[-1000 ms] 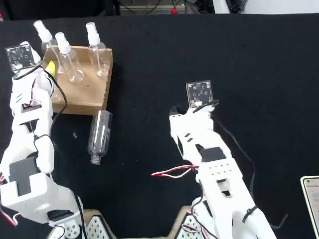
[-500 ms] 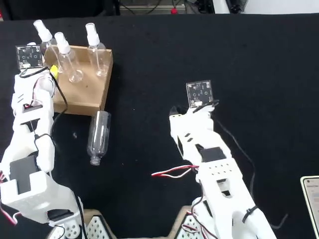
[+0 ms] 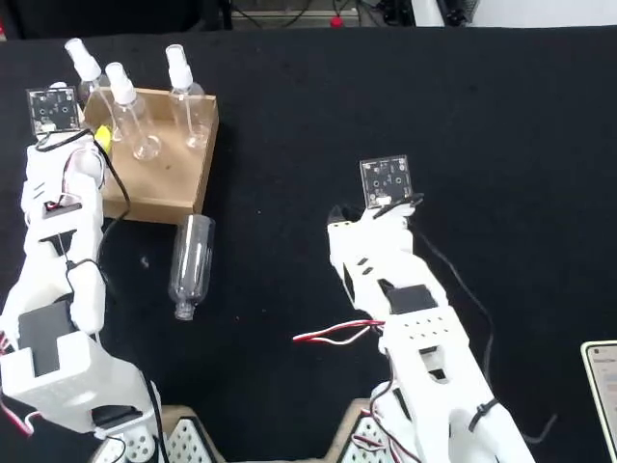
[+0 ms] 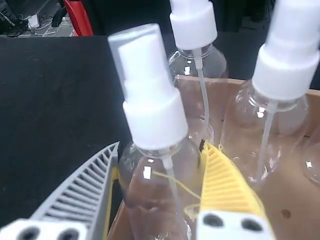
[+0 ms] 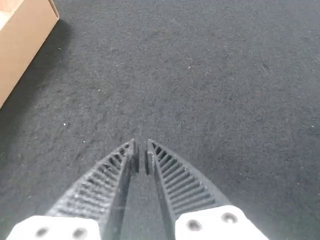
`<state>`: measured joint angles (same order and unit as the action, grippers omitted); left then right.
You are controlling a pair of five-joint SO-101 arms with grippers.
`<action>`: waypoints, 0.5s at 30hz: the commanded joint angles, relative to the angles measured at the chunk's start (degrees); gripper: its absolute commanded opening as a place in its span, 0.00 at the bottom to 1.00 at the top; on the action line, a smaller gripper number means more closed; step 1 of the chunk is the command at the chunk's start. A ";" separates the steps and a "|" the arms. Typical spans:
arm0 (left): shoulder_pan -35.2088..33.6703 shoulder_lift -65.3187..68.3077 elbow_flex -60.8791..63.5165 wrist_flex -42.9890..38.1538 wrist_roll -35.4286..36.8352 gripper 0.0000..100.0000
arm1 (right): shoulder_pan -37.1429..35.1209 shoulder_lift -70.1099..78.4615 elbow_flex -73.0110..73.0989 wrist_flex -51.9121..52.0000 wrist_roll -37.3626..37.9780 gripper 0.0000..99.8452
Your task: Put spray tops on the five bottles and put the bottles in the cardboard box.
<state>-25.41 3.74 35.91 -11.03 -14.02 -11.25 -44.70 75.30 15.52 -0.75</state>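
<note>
Left arm shifted slightly at the cardboard box [image 3: 164,188] edge – left gripper [image 4: 160,147] clamps a capped bottle [image 4: 150,115], probably seating it beside the other capped bottles [image 3: 130,111]. Uncapped bottle [image 3: 190,258] lies just beside the box; right gripper [image 5: 140,147] nearly closed, empty.

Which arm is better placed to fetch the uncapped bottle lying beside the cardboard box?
Right, probably: the right arm has empty, shut jaws, while the left arm, though nearer the uncapped bottle, grips a capped bottle at the cardboard box.
</note>
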 commanded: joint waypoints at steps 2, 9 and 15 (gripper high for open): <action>-0.66 -0.79 -2.24 0.09 0.35 0.16 | 1.05 0.13 -0.40 -1.49 -0.18 0.03; -0.75 -0.79 -2.24 0.09 0.70 0.16 | 1.05 0.13 -0.40 -1.49 -0.18 0.03; -0.48 -0.79 -2.33 -0.09 0.79 0.16 | 1.05 0.04 -0.40 -1.49 -0.18 0.03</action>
<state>-25.41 3.74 35.91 -11.03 -14.02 -11.25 -44.70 75.30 15.52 -0.75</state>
